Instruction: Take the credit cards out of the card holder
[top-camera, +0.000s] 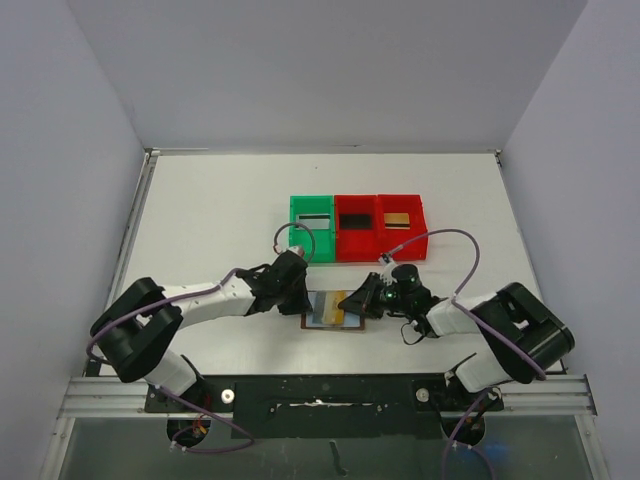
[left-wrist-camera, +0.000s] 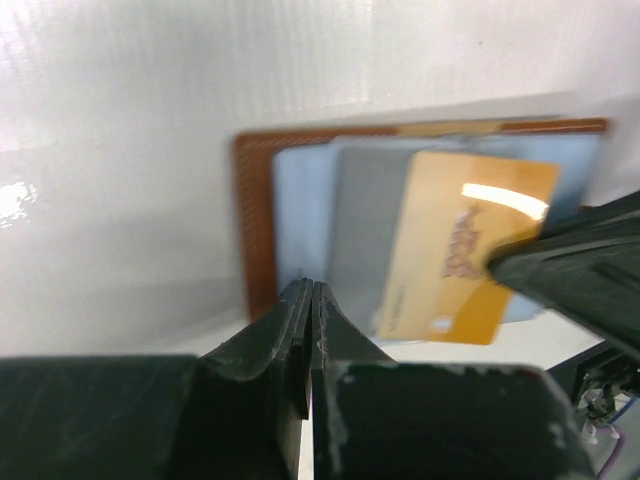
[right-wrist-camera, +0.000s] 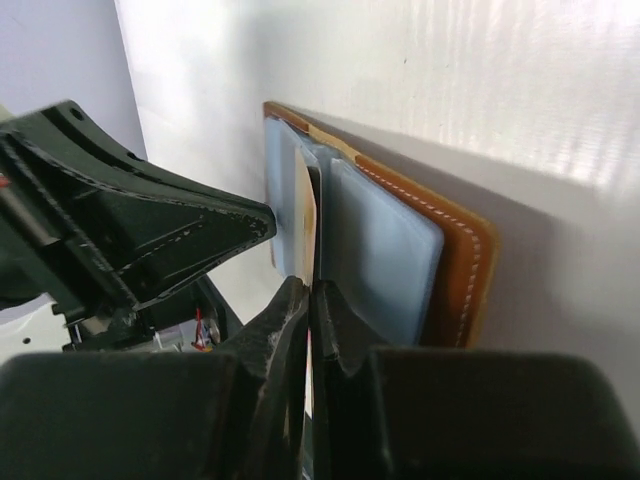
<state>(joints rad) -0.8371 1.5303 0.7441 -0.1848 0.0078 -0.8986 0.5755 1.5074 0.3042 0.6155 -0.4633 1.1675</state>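
The brown card holder (top-camera: 312, 322) lies open on the table between my grippers; its pale blue-grey pockets (left-wrist-camera: 300, 190) face up. A gold credit card (left-wrist-camera: 465, 245) sticks halfway out of a pocket, next to a grey card (left-wrist-camera: 365, 220) still in it. My right gripper (top-camera: 357, 303) is shut on the gold card's edge, which shows edge-on between the fingers in the right wrist view (right-wrist-camera: 312, 225). My left gripper (left-wrist-camera: 311, 287) is shut and empty, its tips at the holder's left half (top-camera: 300, 292).
A green bin (top-camera: 312, 227) and two red bins (top-camera: 358, 228) (top-camera: 402, 226) stand in a row just behind the holder, each with a card lying in it. Grey walls close in the table on three sides.
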